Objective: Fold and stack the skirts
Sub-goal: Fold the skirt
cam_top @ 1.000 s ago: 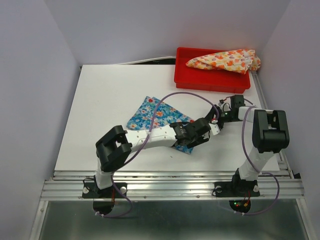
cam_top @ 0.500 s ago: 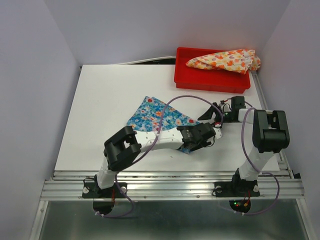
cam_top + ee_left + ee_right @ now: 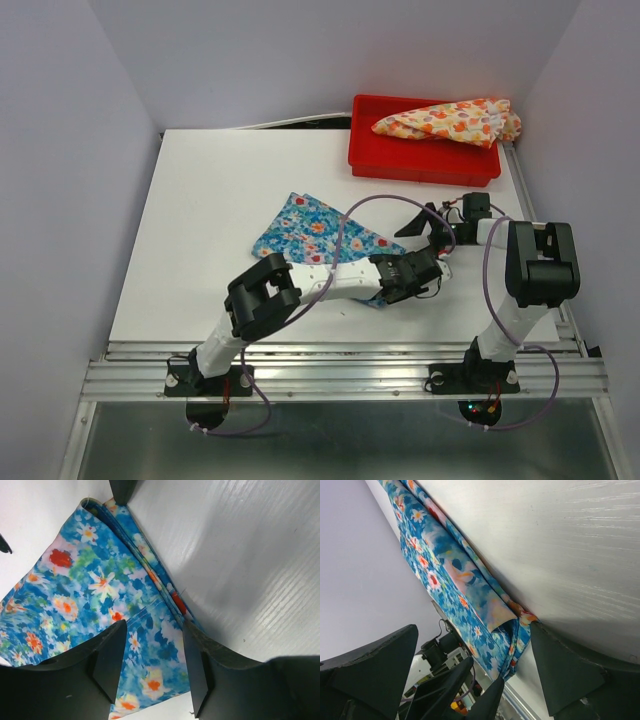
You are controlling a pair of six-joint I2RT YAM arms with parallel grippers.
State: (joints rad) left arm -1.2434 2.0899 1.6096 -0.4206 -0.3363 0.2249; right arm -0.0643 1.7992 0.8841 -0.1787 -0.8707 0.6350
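The blue skirt (image 3: 295, 228) lies folded flat on the white table (image 3: 200, 200), on the arms' side of the red tray (image 3: 420, 172) and to the tray's left, well apart from it. In the left wrist view the blue skirt (image 3: 90, 590) shows several layers stacked along one long folded edge. The cream skirt (image 3: 445, 120) lies bunched in the tray, its right end hanging over the tray's right rim.

The left hand (image 3: 428, 272) sits low over the right-hand corner of the blue skirt on the arms' side. Its fingers (image 3: 111, 655) stand partly apart with the cloth lying flat between them, not pinched. Whether the fingertips press on the cloth I cannot tell.

The right hand (image 3: 425, 235) is between the tray and the left hand, just beside the same end of the skirt. It is spread wide and holds nothing. From the right wrist the blue skirt (image 3: 445, 565) shows a turned-over corner between that hand's fingers (image 3: 375, 665), untouched by them.
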